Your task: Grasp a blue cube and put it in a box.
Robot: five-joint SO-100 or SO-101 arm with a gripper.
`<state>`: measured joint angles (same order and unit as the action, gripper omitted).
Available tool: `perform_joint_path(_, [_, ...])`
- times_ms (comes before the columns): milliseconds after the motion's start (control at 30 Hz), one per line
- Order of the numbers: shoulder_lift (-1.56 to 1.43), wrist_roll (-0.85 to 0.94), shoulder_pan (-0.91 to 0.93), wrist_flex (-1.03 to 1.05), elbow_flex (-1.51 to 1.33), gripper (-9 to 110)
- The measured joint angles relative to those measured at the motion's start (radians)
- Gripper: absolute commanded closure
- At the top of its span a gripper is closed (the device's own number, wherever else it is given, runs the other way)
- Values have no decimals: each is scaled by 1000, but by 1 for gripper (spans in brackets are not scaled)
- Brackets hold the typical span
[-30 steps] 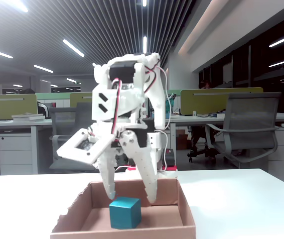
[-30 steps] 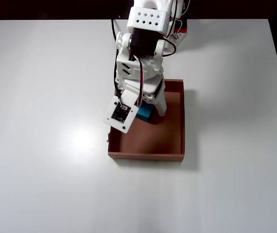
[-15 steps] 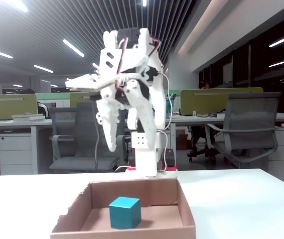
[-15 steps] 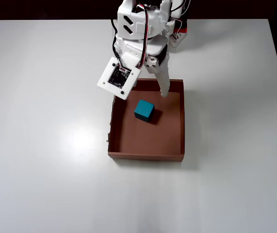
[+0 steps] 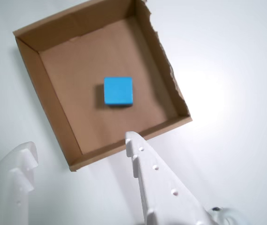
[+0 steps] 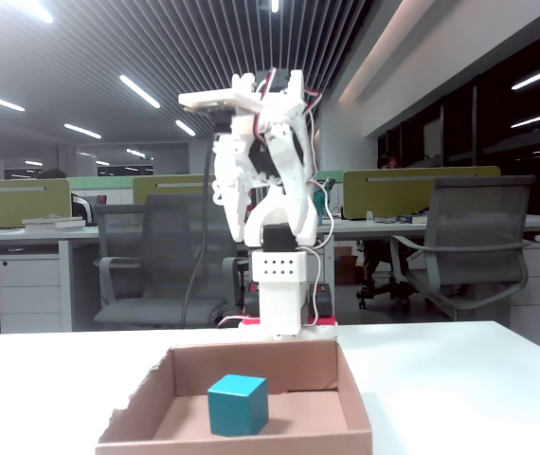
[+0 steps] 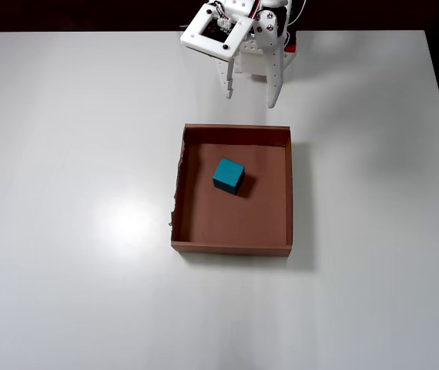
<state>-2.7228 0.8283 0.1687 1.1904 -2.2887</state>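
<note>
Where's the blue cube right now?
In the overhead view the blue cube sits on the floor of the box, nearer its far wall and clear of all walls; the open gripper is beyond that wall.

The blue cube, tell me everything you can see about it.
The blue cube is small, solid teal-blue, with plain matte faces and crisp edges. It sits flat on the floor of the cardboard box, near the middle, clear of every wall. Nothing else touches it; the gripper hangs open, away from the box.

Open-plan office: desks (image 6: 24, 232), mesh chairs (image 6: 464, 242), strip ceiling lights (image 6: 139, 91).
</note>
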Motion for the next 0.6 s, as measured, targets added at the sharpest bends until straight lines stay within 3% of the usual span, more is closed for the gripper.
perform_joint_path(600, [-454,-95,-67,-5,-472,85])
